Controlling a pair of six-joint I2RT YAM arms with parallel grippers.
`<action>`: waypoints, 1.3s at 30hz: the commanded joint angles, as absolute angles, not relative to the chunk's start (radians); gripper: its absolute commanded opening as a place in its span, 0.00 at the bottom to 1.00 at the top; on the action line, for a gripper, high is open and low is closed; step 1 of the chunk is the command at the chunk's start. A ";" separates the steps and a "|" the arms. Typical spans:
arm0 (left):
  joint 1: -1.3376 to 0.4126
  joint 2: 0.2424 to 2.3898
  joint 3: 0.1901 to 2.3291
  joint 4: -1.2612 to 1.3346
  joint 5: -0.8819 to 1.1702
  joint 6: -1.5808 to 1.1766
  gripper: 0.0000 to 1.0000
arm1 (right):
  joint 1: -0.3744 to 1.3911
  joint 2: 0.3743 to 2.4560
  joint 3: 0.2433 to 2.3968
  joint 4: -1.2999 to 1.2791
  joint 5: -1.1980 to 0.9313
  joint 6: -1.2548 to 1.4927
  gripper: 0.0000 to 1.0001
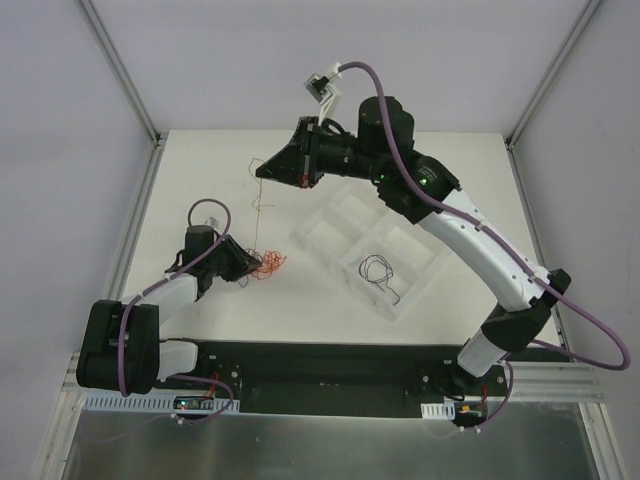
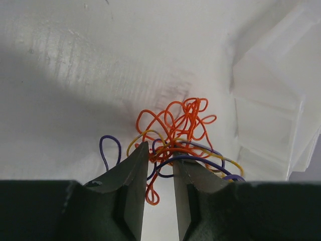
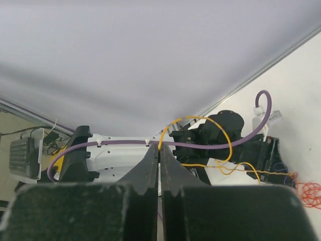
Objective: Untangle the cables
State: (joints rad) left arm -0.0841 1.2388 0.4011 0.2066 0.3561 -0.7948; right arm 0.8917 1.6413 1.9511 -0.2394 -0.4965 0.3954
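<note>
Right claw (image 3: 159,149) clenched on a yellow cable (image 3: 198,117), held high.
Your left claw (image 2: 160,153) straddles the cables (image 2: 175,125) near the tabletop's (image 1: 200,180) left edge; whether it grips, you can't tell.

The tangle of cables (image 1: 268,264) lies on the table (image 1: 200,180), left of the tray (image 1: 325,235), with the left gripper (image 2: 159,155) at its left side. One strand (image 1: 262,215) leads from it to the right gripper (image 1: 262,170), farther back. Another cable (image 1: 378,270) lies in what seems the tray's near compartment.

Two arms (image 1: 172,293), one tray (image 1: 327,236), one tangle (image 1: 268,265)
</note>
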 commanded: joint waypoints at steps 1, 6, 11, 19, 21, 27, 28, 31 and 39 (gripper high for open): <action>-0.072 1.267 0.373 0.181 0.302 -0.796 0.25 | 0.890 1.487 2.095 -0.264 -0.463 0.289 0.00; -0.069 1.258 0.377 0.167 0.288 -0.799 0.25 | 0.890 1.401 2.094 -0.363 -0.358 0.177 0.00; -0.064 1.243 0.379 0.144 0.265 -0.790 0.25 | 0.879 1.325 2.094 -0.422 -0.262 0.095 0.00; -0.057 1.190 0.374 0.104 0.233 -0.770 0.25 | 0.876 1.284 2.242 -0.566 -0.095 -0.078 0.00; -0.058 1.192 0.377 0.097 0.229 -0.769 0.25 | 0.876 1.281 2.292 -0.589 -0.049 -0.110 0.00; -0.051 1.197 0.380 0.086 0.215 -0.767 0.28 | 0.874 1.218 2.237 -0.572 0.054 -0.155 0.00; -0.051 1.193 0.382 0.084 0.215 -0.767 0.28 | 0.873 1.212 2.226 -0.572 0.069 -0.163 0.00; -0.049 1.183 0.383 0.074 0.210 -0.769 0.28 | 0.873 1.197 2.214 -0.577 0.138 -0.201 0.00; -0.046 1.091 0.426 0.011 0.267 -0.756 0.36 | 0.871 1.167 2.111 -0.575 0.319 -0.298 0.00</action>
State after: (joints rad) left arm -0.0570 1.1584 0.3836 0.0616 0.2344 -0.7906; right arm 0.8783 1.1671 2.1700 -0.5873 0.1837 -0.2241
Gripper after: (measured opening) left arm 0.330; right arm 0.009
